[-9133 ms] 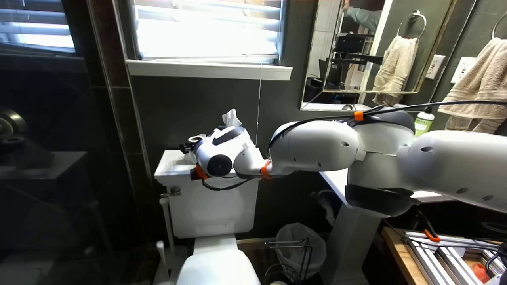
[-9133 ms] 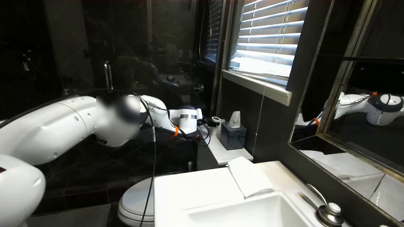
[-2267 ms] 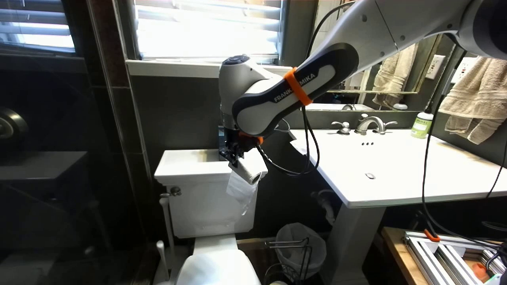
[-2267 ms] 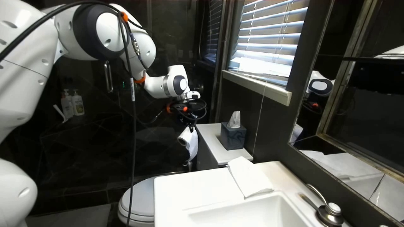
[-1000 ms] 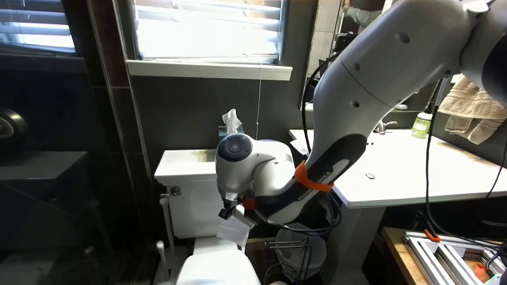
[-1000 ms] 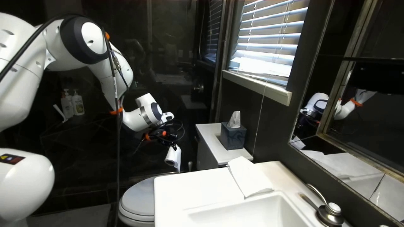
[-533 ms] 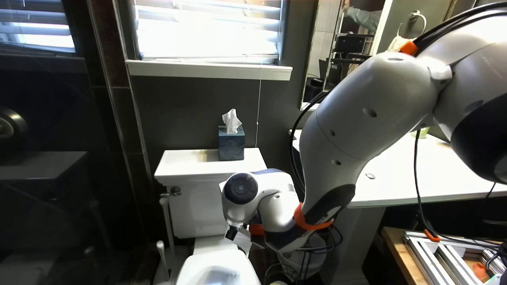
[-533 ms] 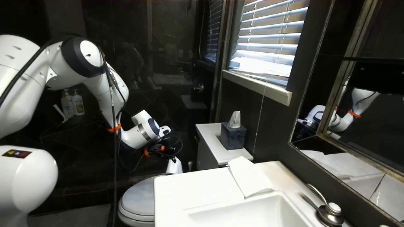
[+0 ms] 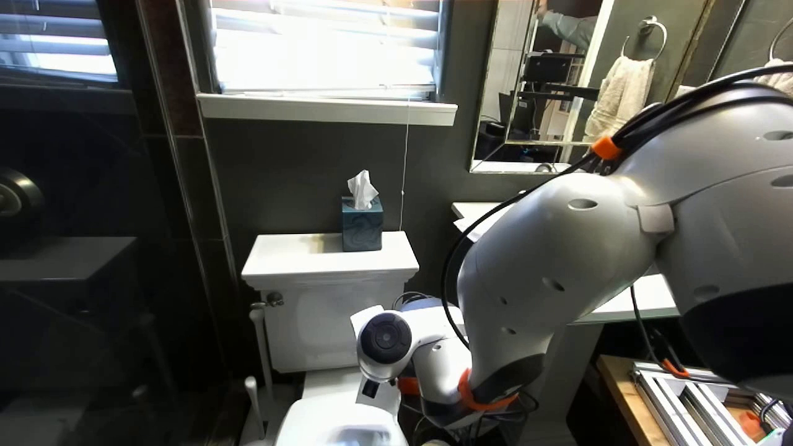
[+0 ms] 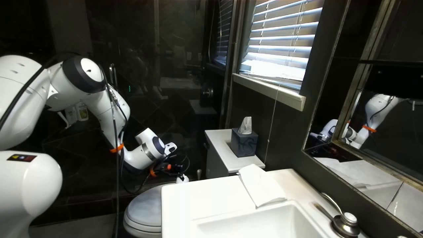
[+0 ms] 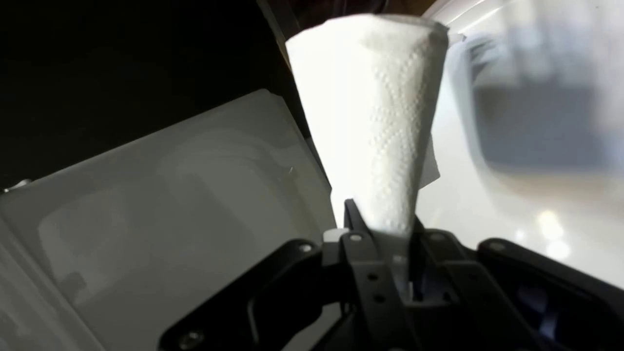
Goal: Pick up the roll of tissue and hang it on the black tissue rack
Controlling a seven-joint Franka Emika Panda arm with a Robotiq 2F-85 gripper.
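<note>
The white roll of tissue (image 11: 375,117) stands out lengthwise from my gripper (image 11: 382,214) in the wrist view, its near end between the black fingers. My gripper is shut on it, and a loose sheet hangs beside the roll. In an exterior view the roll (image 10: 182,178) shows as a small white piece below the gripper (image 10: 181,175), just above the toilet lid's rear edge. The black tissue rack (image 9: 416,428) is mostly hidden behind my arm in an exterior view; only thin wires show low beside it.
The toilet lid (image 9: 310,427) lies below the gripper, with the toilet tank (image 9: 310,328) behind it. A dark tissue box (image 9: 362,229) stands on the tank. White handles (image 9: 260,347) rise left of the toilet. The sink counter (image 10: 205,198) is close by.
The roll has left the tank top in my grip. Over the last second the arm has come down from in front of the tank to low over the toilet lid, still holding the roll.
</note>
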